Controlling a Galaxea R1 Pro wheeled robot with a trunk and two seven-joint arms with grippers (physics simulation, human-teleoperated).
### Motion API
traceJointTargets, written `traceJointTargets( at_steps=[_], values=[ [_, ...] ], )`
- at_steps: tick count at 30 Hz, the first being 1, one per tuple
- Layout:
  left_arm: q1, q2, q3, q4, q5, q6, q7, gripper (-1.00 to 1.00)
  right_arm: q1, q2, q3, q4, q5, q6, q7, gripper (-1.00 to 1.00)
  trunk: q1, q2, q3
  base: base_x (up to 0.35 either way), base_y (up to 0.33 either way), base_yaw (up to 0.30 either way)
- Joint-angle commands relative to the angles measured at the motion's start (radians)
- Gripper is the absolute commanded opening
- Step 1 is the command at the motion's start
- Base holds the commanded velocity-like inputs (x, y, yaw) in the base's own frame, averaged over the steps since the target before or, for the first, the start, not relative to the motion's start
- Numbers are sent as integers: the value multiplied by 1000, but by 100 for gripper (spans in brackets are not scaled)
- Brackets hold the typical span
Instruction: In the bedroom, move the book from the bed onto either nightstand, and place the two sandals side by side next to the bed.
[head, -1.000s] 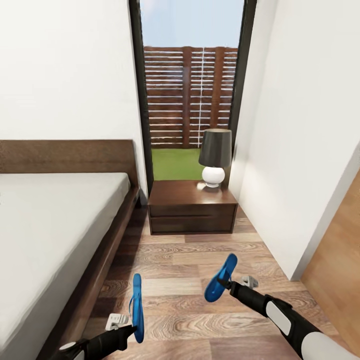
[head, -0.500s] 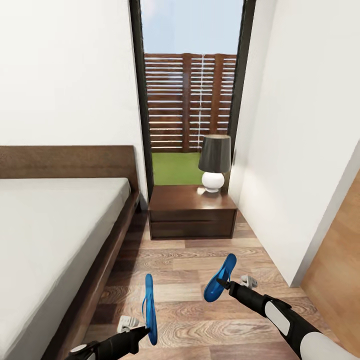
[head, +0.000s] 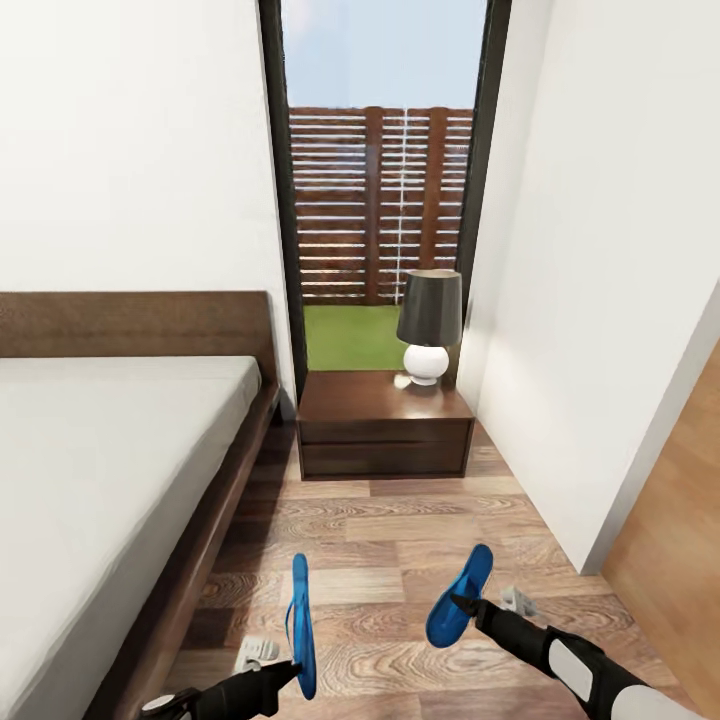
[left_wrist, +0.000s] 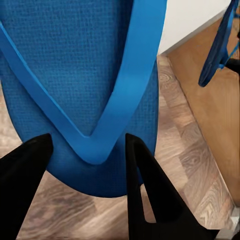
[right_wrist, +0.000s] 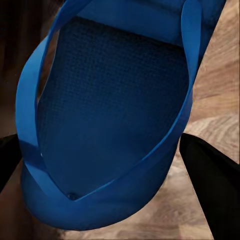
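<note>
Two bright blue sandals hang above the wood floor to the right of the bed (head: 110, 470). My left gripper (head: 283, 672) is shut on one sandal (head: 300, 625), which stands on edge; the left wrist view shows this sandal (left_wrist: 75, 75) between the black fingers (left_wrist: 150, 190). My right gripper (head: 468, 606) is shut on the other sandal (head: 460, 595), which the right wrist view shows as a sole (right_wrist: 115, 125) held at its toe end. The sandals are nearly a sandal's length apart. The nightstand (head: 385, 425) stands ahead by the window. The book is out of view.
A lamp (head: 430, 320) with a dark shade sits on the nightstand's right side. A white wall (head: 580, 300) closes the right side and a brown door (head: 670, 560) stands at the lower right. Wood floor (head: 390, 520) stretches between bed frame and wall.
The left gripper carried its sandal a little to the right. The right gripper moved down and right with its sandal. The view tilted slightly.
</note>
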Motion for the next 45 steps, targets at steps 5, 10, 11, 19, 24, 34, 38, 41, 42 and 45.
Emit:
traceJointTargets(
  at_steps=[5, 10, 11, 19, 24, 34, 38, 41, 42, 45],
  values=[
    [-1, 1, -7, 21, 9, -5, -1, -100, 0, -1, 6, -1, -9, -8, 1, -100, 0, 0, -1, 0, 0, 0],
    [-1, 1, -7, 23, 9, -5, -1, -100, 0, -1, 6, 23, -8, -9, 1, -100, 0, 0, -1, 0, 0, 0],
    [-1, 1, -7, 23, 9, -5, -1, -100, 0, -1, 6, 46, -8, -11, 1, -100, 0, 0, -1, 45, -45, 0],
    [-1, 1, -7, 23, 9, -5, 0, -100, 0, -1, 6, 90, -8, -12, 1, -100, 0, 0, -1, 136, -130, 0],
    [-1, 1, -7, 24, 9, -5, 0, -100, 0, -1, 6, 92, -8, -12, 1, -100, 0, 0, -1, 42, -41, 0],
    [-1, 0, -8, 24, 9, -5, 0, -100, 0, 0, 6, 93, -8, -12, 1, -100, 0, 0, -1, 202, -206, 0],
    [-1, -1, -7, 24, 9, -5, 0, -100, 0, 1, 6, 93, -8, -12, 1, -100, 0, 0, -1, 221, -226, 0],
    [-1, -1, -7, 24, 9, -5, 0, -100, 0, 1, 6, 93, -8, -12, 1, -100, 0, 0, -1, 222, -227, 0],
    [-1, -1, -7, 24, 9, -5, 0, -100, 0, 1, 6, 93, -8, -12, 1, -100, 0, 0, -1, 222, -227, 0],
    [-1, -1, -7, 24, 9, -5, 0, -100, 0, 1, 6, 93, -8, -12, 1, -100, 0, 0, -1, 222, -227, 0]
  ],
)
